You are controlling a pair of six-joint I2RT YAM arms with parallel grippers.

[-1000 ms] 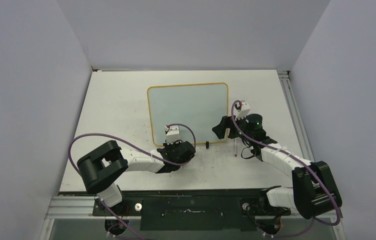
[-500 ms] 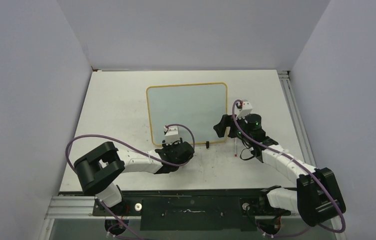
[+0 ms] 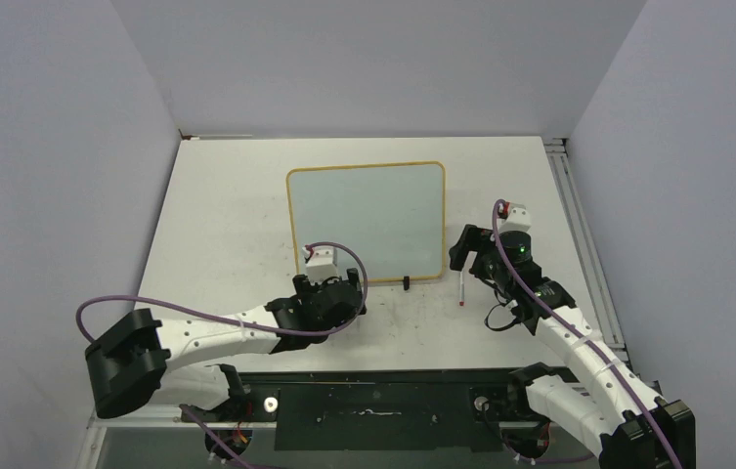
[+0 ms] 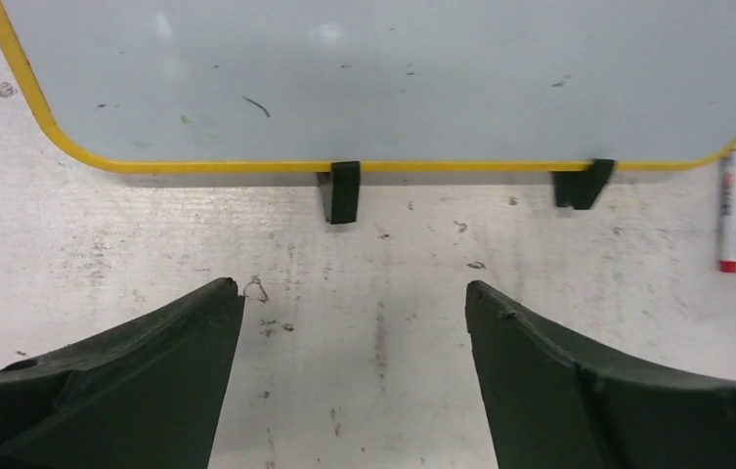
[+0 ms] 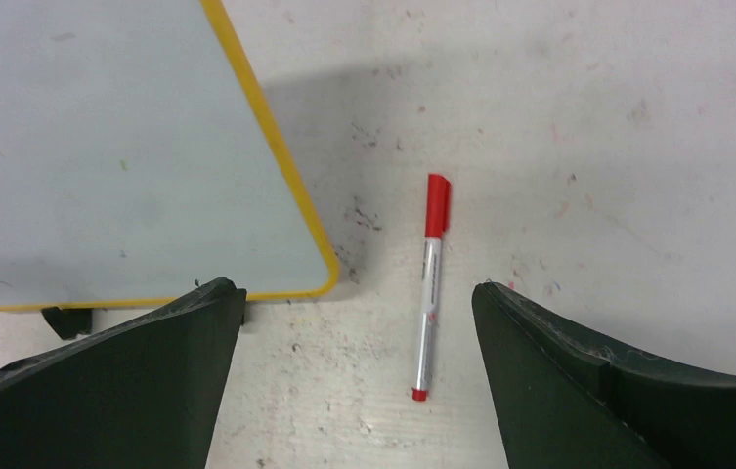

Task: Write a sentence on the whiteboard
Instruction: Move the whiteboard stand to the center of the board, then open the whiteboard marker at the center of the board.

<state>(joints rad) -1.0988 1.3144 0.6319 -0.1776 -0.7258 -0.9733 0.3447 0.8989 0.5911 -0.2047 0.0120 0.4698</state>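
Whiteboard (image 3: 365, 221) lying blank on the counter (image 3: 227, 225), no sentence written. The red marker (image 5: 429, 283) lies just beside its near right corner. We find the left hand (image 4: 352, 293) and right hand (image 5: 356, 293) both spread and empty; all writing remains.

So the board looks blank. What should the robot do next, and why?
Probably lower the right gripper onto the red marker and close on it. The whiteboard bears no writing, the marker lies on the table beside its right edge, and that gripper's empty jaws hang open right over the marker.
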